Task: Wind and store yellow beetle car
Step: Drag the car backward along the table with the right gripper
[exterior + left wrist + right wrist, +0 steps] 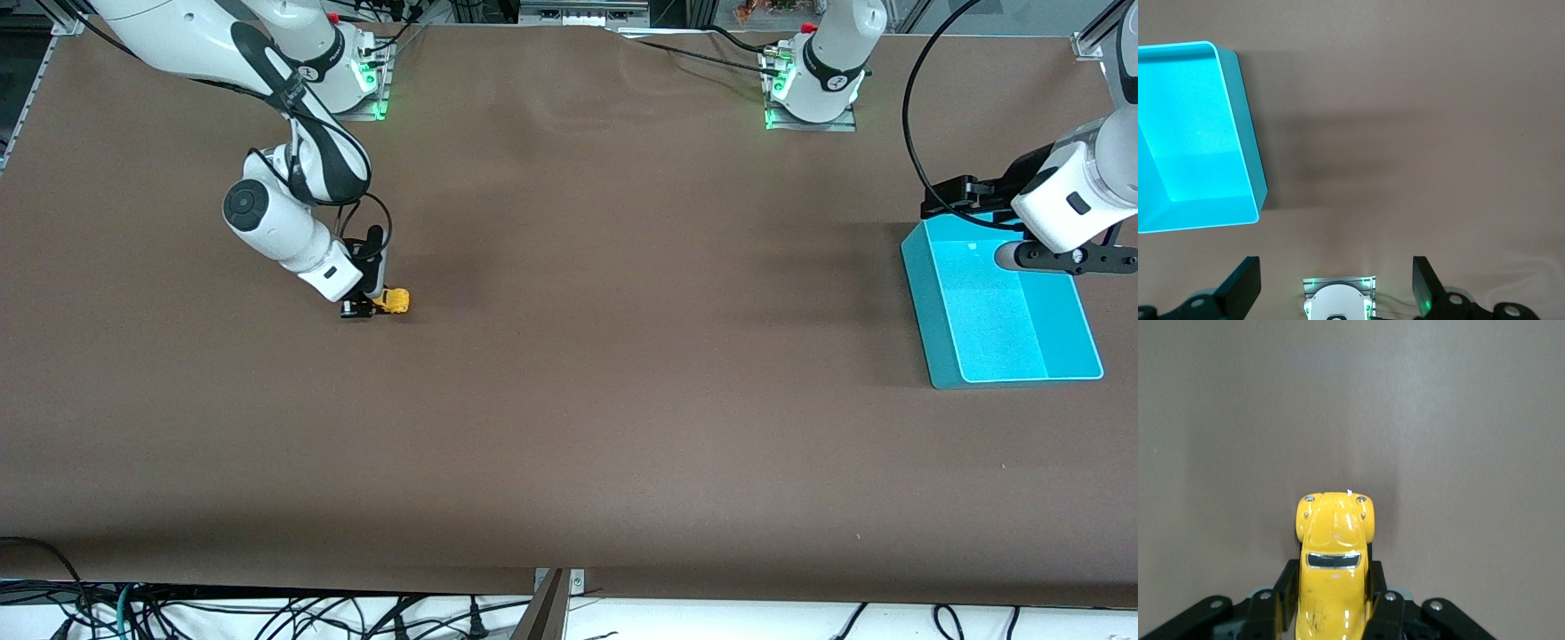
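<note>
The yellow beetle car (394,301) sits on the brown table toward the right arm's end. My right gripper (363,307) is down at the table and shut on the car. In the right wrist view the car (1333,560) lies between the two black fingers (1381,603), its rounded end sticking out past them. My left gripper (1049,257) hangs open and empty over the end of the cyan bin (1000,316) that lies farther from the front camera. In the left wrist view its fingers (1241,287) stand wide apart, with the bin (1198,133) beside them.
The cyan bin stands at the left arm's end of the table and holds nothing that I can see. The two arm bases (813,84) stand along the table's edge farthest from the front camera. Cables hang below the table's near edge.
</note>
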